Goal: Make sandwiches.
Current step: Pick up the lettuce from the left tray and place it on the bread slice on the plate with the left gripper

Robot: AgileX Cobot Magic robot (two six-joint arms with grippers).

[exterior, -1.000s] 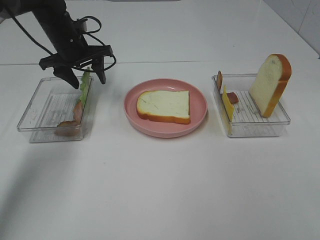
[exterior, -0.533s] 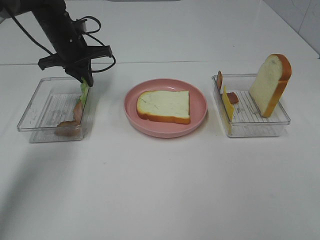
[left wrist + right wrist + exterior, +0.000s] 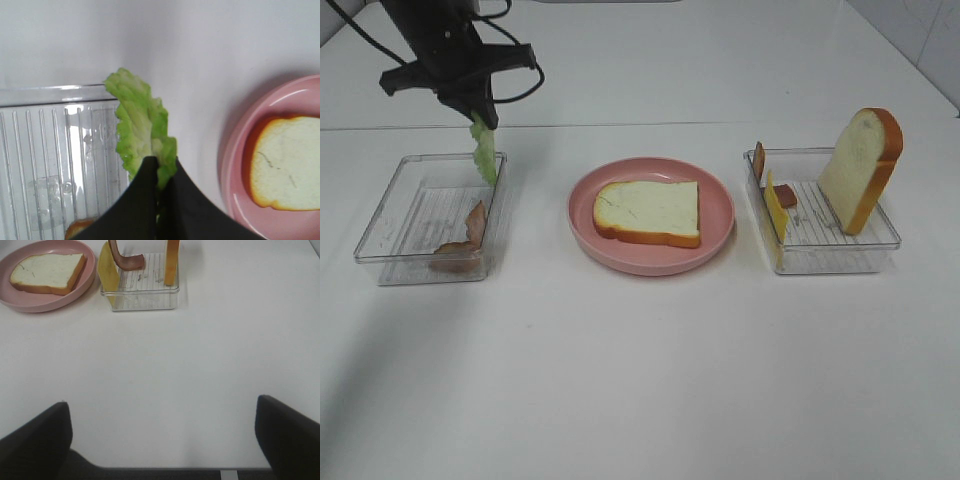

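My left gripper [image 3: 480,108] is shut on a green lettuce leaf [image 3: 484,156], which hangs above the far right corner of the left clear tray [image 3: 390,215]. In the left wrist view the lettuce [image 3: 140,125] sticks out from the pinched fingertips [image 3: 150,175]. One white bread slice [image 3: 648,212] lies flat on the round pink plate [image 3: 720,235]. Bacon [image 3: 470,232] lies in the left tray. A second bread slice [image 3: 860,170] stands upright in the right tray [image 3: 840,260], with yellow cheese [image 3: 776,212] and bacon [image 3: 785,195]. My right gripper [image 3: 160,437] is open over bare table.
The white table runs wide in front of the plate and trays. In the right wrist view the right tray [image 3: 145,300] and the pink plate [image 3: 30,304] lie far ahead of the fingers [image 3: 35,440].
The left gripper closed on the lettuce leaf and lifted it up out of the left tray. The right arm has not moved.
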